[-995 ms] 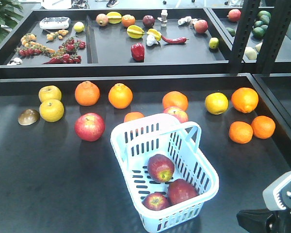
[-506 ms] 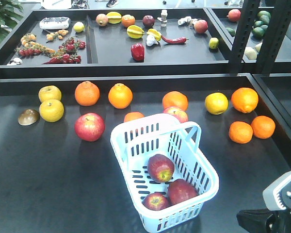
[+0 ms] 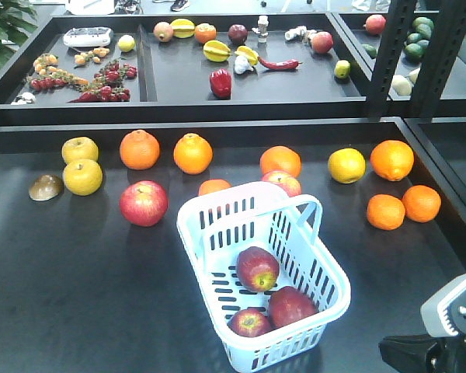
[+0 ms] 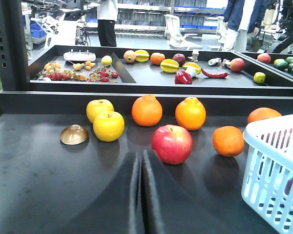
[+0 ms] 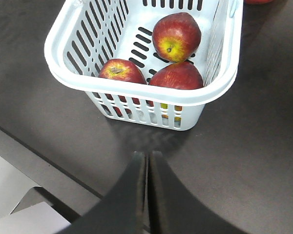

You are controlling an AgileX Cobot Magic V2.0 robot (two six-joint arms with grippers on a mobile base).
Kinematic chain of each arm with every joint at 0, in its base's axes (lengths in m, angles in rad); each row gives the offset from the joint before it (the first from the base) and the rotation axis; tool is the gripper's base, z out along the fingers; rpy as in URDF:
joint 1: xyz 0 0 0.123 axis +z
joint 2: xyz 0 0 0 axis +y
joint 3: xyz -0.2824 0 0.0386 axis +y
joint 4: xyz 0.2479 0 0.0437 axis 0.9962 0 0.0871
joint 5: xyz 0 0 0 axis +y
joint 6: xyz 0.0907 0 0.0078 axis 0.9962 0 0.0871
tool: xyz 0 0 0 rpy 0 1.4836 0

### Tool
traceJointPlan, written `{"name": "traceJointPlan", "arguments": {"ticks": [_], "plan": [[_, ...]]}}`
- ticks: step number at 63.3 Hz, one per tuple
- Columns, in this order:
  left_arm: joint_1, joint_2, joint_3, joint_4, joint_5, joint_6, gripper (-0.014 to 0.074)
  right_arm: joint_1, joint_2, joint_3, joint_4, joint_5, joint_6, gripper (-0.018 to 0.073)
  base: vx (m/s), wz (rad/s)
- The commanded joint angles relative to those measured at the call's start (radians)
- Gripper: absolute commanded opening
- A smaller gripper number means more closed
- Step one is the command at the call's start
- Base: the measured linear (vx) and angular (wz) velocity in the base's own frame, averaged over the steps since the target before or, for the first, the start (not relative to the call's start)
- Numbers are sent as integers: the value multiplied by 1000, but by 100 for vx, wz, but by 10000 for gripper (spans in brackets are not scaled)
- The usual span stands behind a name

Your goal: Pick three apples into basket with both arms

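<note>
Both grippers, left and right, sat closed, empty; nothing had moved lately (three dark red apples filled the pale slotted plastic basket, so basically done).

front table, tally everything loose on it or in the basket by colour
red apples in basket: 3
red apples outside it: 2
oranges: 7
yellow fruits: 3
brown lump: 1
total: 16
</note>
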Motion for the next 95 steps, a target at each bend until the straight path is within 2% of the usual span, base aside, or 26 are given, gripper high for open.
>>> {"name": "traceJointPlan", "arguments": {"ticks": [1,51,58,65,73,85,91,95], "plan": [[-5,-13,-25,1,-81,-3,-6,-4,-5,-25,20,-33,-7,-5,0,0],[-5,-13,-25,-1,-81,-3,-6,-4,4,-25,14,-41,-12,-5,0,0],[-5,-13,-25,-2,-81,-3,-6,1,-2,-25,-43,-45,-12,-5,0,0],[-5,-13,-25,-2,-81,-3,-6,35,-62,-14,-191,-33,25,-5,0,0],[-5,-13,-25,-2,-81,-3,-6,105,-175,49,-301,-118,231,-5,0,0],[-5,-13,-25,-2,-81,-3,-6,126,-362,257,-451,-478,667,-5,0,0],[-5,-13,-25,-2,-81,-3,-6,124,-454,357,-533,-620,808,-5,0,0],[-5,-13,-25,-2,-81,-3,-6,124,-513,396,-580,-669,836,-5,0,0]]}}
